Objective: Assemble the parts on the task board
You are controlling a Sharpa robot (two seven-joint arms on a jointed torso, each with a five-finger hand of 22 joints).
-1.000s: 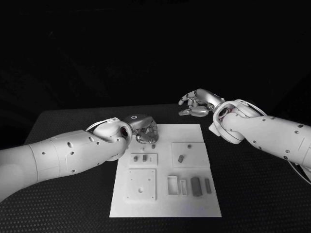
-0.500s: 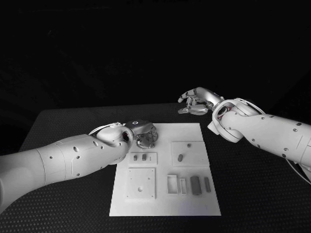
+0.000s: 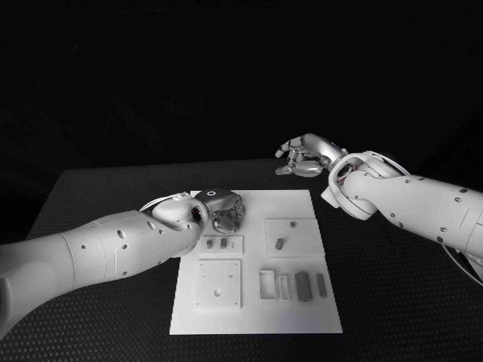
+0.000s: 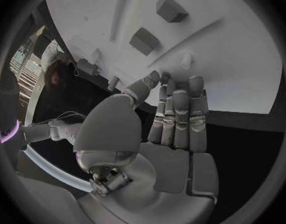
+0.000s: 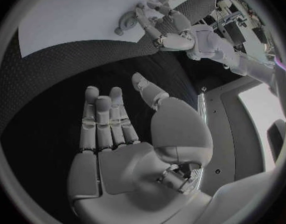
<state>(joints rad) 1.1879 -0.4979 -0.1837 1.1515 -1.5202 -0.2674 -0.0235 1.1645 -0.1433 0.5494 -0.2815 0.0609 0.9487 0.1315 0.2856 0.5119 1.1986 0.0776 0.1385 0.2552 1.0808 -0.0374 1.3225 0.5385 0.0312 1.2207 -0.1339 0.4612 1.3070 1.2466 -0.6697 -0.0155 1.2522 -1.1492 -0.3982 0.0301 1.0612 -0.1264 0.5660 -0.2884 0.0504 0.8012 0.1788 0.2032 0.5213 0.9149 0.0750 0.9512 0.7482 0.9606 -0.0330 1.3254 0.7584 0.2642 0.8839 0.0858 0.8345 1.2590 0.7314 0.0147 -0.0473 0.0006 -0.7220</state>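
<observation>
While the left hand sank onto the task board's far-left corner, parts lay unassembled

Its fingers, partly open and empty, had dropped nearer the board within a second; the right hand, loosely spread, hovered beyond the far edge, so picking seemed imminent

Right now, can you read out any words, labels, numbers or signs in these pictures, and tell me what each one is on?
No readable text anywhere.
White rectangular task board: no print visible.
Small grey parts: unmarked.
Silver left hand: a small ring mark on its back, not a letter or number.
Silver right hand: no markings visible.
</observation>
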